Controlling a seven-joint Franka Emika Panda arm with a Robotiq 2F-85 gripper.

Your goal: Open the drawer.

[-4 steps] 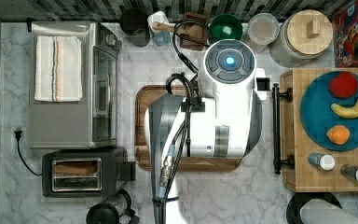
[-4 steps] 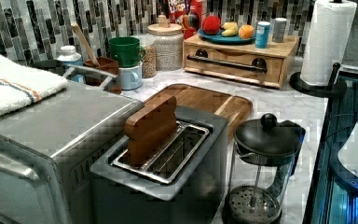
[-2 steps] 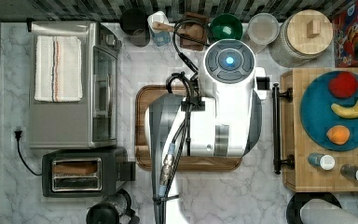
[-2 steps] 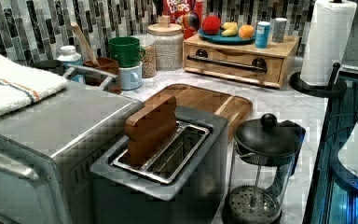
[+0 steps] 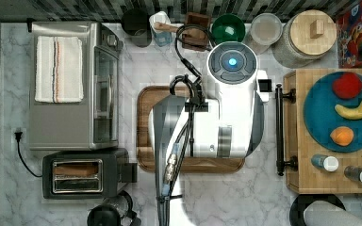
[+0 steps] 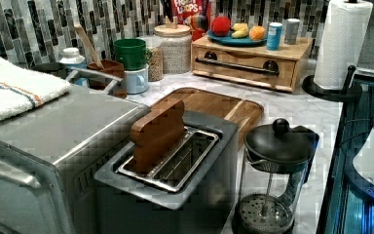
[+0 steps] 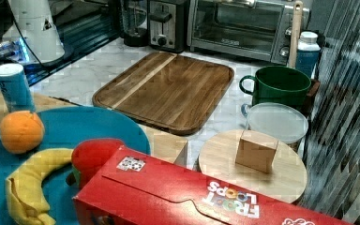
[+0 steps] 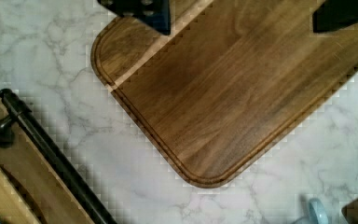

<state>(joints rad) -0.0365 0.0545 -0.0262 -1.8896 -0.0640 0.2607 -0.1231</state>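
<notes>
The drawer (image 5: 301, 155) is a light wooden box at the top view's right, with a long black bar handle (image 5: 279, 127) across its front, and it looks shut. In the left view, the drawer (image 6: 246, 74) and its handle (image 6: 237, 65) stand at the back of the counter. My arm (image 5: 226, 117) hangs over the dark brown tray (image 5: 143, 127), just to the handle's left in the top view. In the wrist view my gripper (image 8: 242, 11) is open above the tray (image 8: 233, 93), its dark fingertips (image 8: 142, 10) wide apart with nothing between them. The handle (image 8: 51, 149) lies off to one side.
A blue plate (image 5: 320, 122) of fruit and two small bottles (image 5: 325, 162) sit on the drawer box. Toaster oven (image 5: 75, 84), toaster (image 5: 82, 174) and French press (image 5: 108, 214) line the top view's left. Mugs, jars (image 5: 306, 37) and a cereal box (image 5: 358, 33) crowd the back wall; a paper towel roll (image 6: 343, 44) stands beside the drawer.
</notes>
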